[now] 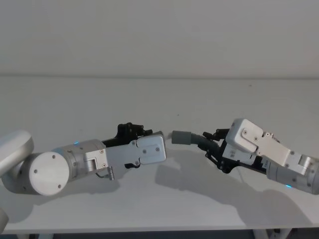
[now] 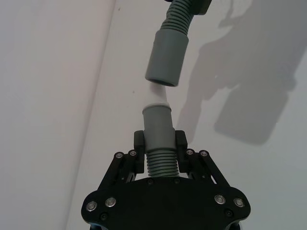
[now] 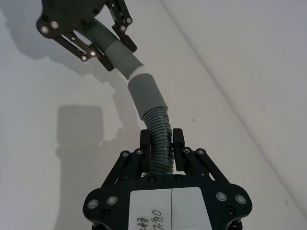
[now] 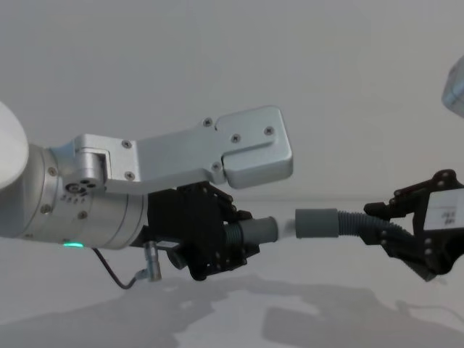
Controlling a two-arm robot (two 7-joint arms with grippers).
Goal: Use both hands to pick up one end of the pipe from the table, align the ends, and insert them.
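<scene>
I have both pipe pieces lifted above the tabletop (image 1: 159,99). My left gripper (image 2: 159,143) has its jaws clamped on the white-tipped piece (image 2: 158,132). My right gripper (image 3: 161,141) has its jaws clamped on the ribbed piece (image 3: 151,110). White tip (image 2: 157,99) and socket (image 2: 167,58) face each other, just apart.

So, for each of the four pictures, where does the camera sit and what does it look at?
Head view: high, facing down on the table; both arms show.
Chest view: low, facing across; left gripper large, right gripper at the edge.
Left wrist view: looks along its own fingers at the white tip.
Right wrist view: looks along its own fingers at the grey socket.
Both wrist views share the tip facing the socket, just apart.
</scene>
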